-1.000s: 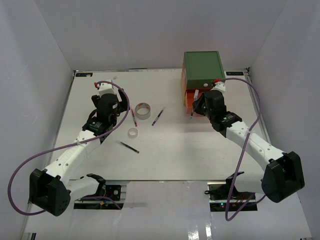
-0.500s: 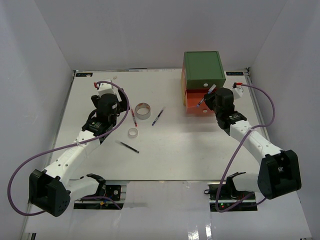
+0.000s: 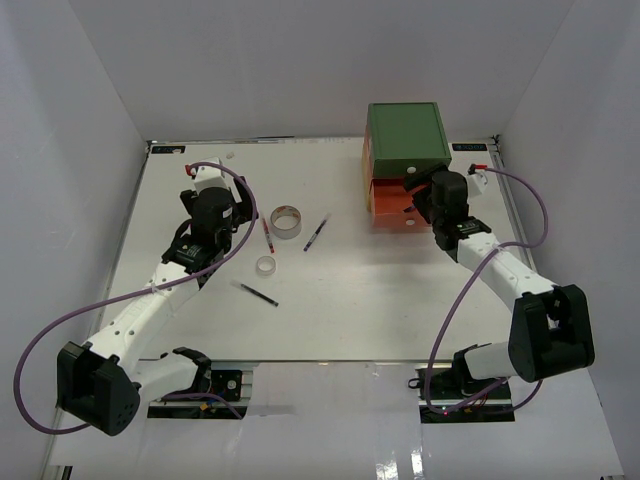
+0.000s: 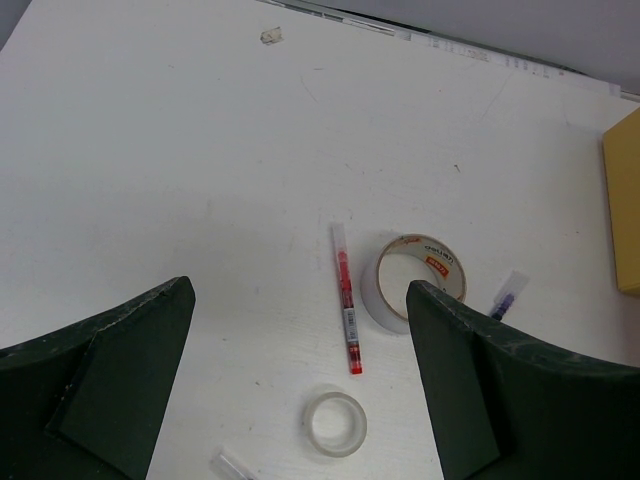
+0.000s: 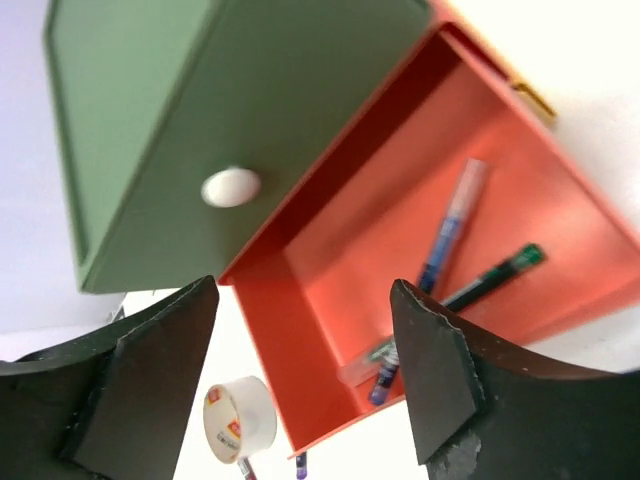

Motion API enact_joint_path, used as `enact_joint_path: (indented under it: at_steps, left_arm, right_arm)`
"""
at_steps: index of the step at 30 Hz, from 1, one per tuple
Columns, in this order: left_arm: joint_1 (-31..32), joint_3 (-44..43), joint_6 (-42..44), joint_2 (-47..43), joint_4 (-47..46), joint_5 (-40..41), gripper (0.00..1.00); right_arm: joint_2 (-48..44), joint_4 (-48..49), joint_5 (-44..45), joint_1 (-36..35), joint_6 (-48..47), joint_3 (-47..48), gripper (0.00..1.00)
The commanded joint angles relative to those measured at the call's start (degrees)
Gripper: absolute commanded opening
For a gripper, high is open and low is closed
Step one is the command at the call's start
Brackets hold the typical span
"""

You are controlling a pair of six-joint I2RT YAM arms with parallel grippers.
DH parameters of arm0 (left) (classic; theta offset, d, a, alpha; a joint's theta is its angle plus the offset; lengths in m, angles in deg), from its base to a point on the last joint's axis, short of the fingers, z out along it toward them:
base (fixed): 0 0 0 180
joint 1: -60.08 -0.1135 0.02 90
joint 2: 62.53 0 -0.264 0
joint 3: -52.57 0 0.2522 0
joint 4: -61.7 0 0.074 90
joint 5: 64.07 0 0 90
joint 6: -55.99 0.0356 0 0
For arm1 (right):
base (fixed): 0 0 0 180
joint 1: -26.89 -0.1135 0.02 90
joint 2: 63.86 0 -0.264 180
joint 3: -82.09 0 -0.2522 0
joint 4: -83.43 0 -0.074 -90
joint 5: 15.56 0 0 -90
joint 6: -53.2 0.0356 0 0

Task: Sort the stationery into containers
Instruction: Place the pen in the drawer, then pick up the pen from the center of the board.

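Note:
The orange drawer [image 5: 300,350] stands pulled out under the shut green drawer [image 5: 200,100] with its white knob [image 5: 231,187]. My right gripper [image 5: 300,300] hangs open just above it, also seen in the top view [image 3: 418,190]. Inside lie a blue pen [image 5: 450,235] and a green-tipped pen [image 5: 495,275]. My left gripper [image 4: 300,300] is open above the table, holding nothing. Below it lie a red pen [image 4: 345,300], the grey tape roll [image 4: 420,280] and the small whitish tape roll [image 4: 335,423].
On the table also lie a blue pen [image 3: 316,233] and a dark pen [image 3: 259,294]. A yellow drawer [image 4: 622,215] shows at the left wrist view's right edge. White walls enclose the table [image 3: 330,310] on three sides. Purple cables loop from both arms.
My right gripper carried a pen from the table up over the orange drawer, then opened; the pen now lies in the drawer. The left arm has not moved.

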Motion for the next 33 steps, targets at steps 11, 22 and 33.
enact_joint_path:
  at_steps: [11,22,33]
  left_arm:
    - [-1.0,-1.0,0.3,-2.5,0.5,0.7,0.98]
    - [-1.3,3.1,5.4,-8.0,-3.6,10.0,0.98]
    - [-2.4,4.0,-2.1,-17.3,10.3,7.1,0.98]
  right_arm:
    - [0.9,-6.2,-16.8,-11.0,-44.5,13.0,0.93]
    - [13.5,-14.3,-22.4,-35.1,-65.8,20.5,0.97]
    - [32.3,-17.2,-25.2,-47.9,-69.8,33.0,0.91]
